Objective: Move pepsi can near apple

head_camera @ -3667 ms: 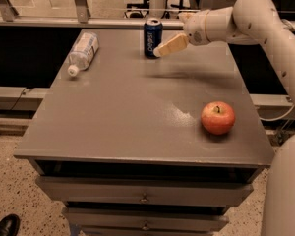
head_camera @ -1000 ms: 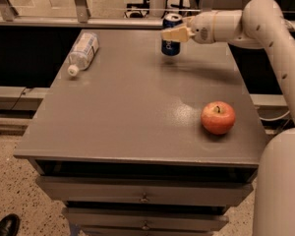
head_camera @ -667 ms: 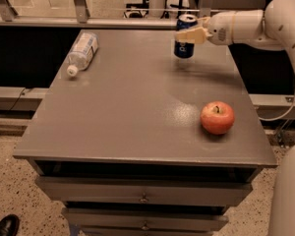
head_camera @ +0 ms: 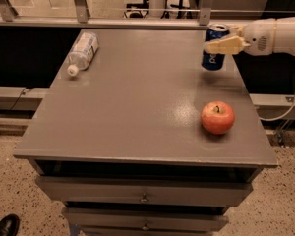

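The pepsi can (head_camera: pixel 214 58) is dark blue with a silver top and stands upright near the table's far right corner. My gripper (head_camera: pixel 221 41) reaches in from the right and is shut on the can's upper part, one beige finger (head_camera: pixel 225 45) across its front. The can's base is at or just above the tabletop; I cannot tell which. The red-orange apple (head_camera: pixel 218 117) sits on the table nearer the front right edge, a can's height or more in front of the can.
A clear plastic water bottle (head_camera: pixel 82 52) lies on its side at the table's far left. The grey table (head_camera: pixel 132 107) has drawers below. A railing runs behind it. A black shoe (head_camera: pixel 4 226) shows on the floor at bottom left.
My gripper took hold of the can at the back middle of the table and has carried it to the right, toward the far right corner. The apple and bottle have not moved.
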{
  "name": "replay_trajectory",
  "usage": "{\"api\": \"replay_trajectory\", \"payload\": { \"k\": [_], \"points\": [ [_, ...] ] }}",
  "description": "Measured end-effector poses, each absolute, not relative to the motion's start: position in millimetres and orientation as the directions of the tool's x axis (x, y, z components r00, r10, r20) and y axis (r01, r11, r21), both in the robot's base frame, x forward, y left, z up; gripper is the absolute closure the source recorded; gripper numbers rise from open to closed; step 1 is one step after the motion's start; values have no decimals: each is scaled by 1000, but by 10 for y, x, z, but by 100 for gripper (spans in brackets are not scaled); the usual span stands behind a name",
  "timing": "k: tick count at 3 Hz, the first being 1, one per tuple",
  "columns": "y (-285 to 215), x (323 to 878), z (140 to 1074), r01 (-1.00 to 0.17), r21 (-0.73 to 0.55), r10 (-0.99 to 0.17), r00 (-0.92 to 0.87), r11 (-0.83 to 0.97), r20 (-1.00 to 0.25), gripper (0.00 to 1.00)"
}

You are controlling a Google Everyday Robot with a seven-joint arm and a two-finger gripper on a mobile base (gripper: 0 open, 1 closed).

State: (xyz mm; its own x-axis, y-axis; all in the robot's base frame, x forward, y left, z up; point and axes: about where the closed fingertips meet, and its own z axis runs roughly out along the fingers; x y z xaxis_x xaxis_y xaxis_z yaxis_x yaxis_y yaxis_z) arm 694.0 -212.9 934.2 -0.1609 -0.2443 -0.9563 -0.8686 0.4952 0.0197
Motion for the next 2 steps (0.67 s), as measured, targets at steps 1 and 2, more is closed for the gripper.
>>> {"api": "replay_trajectory", "payload": {
  "k": [1, 2],
  "points": [
    [-2420, 6480, 9140, -882, 48, -231, -175, 469, -957, 100],
    [-2474, 6239, 9007, -901, 56, -220, -165, 430, -962, 100]
  ]
}}
